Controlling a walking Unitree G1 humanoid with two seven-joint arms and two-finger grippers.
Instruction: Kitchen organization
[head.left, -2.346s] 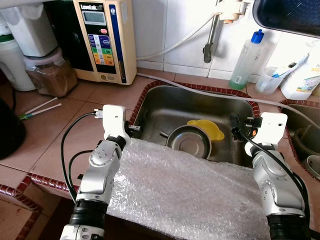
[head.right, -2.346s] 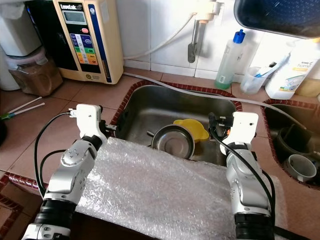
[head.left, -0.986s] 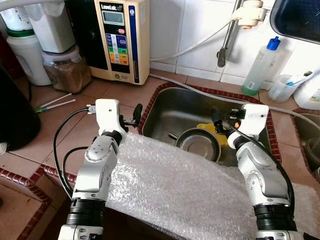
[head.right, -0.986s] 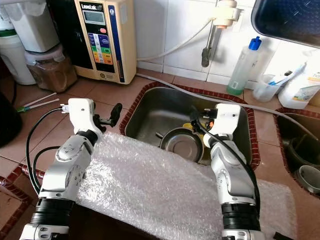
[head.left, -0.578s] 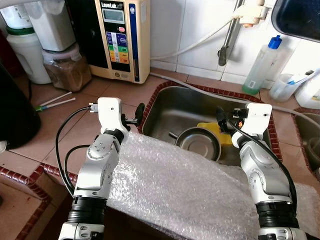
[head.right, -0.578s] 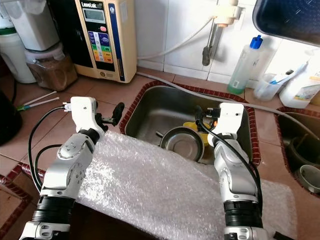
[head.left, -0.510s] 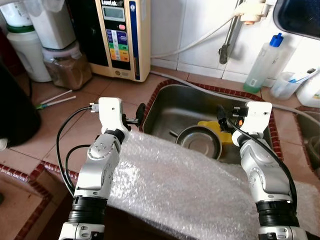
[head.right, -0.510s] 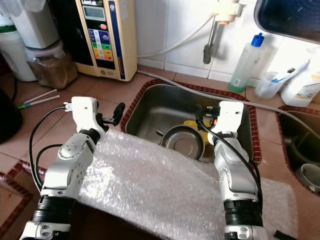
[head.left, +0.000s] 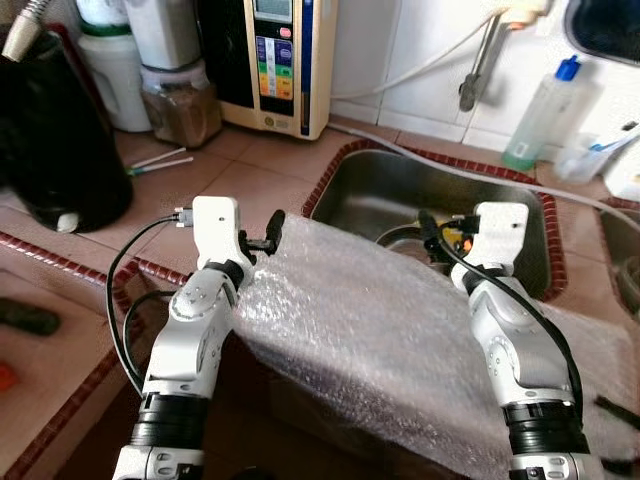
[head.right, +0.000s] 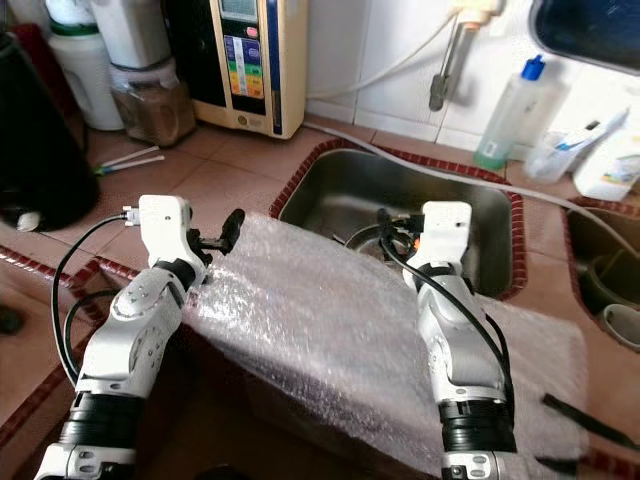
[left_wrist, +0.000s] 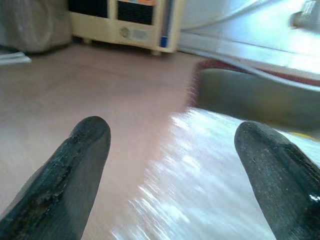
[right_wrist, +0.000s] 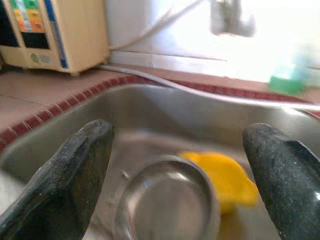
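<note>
A steel sink (head.left: 365, 190) is set into the tiled counter. Inside it lie a steel bowl (right_wrist: 167, 202) and a yellow dish (right_wrist: 225, 180). In the eye views a sheet of bubble wrap (head.left: 370, 330) hides most of the bowl. My left gripper (head.left: 272, 226) is open over the counter by the sink's left rim, at the sheet's edge (left_wrist: 210, 165). My right gripper (head.left: 430, 228) is open above the sink's front edge and points at the bowl. Neither holds anything.
A cream water machine (head.left: 285, 60), a jar (head.left: 180, 105) and a black appliance (head.left: 60, 150) stand at the back left. Two white sticks (head.left: 160, 160) lie on the tiles. A faucet (head.left: 480, 70) and a soap bottle (head.left: 545, 115) stand behind the sink.
The whole view has pulled back and shifted, so the camera moved. The bubble wrap now rises higher before the sink and hides most of the bowl. Both grippers stay open.
</note>
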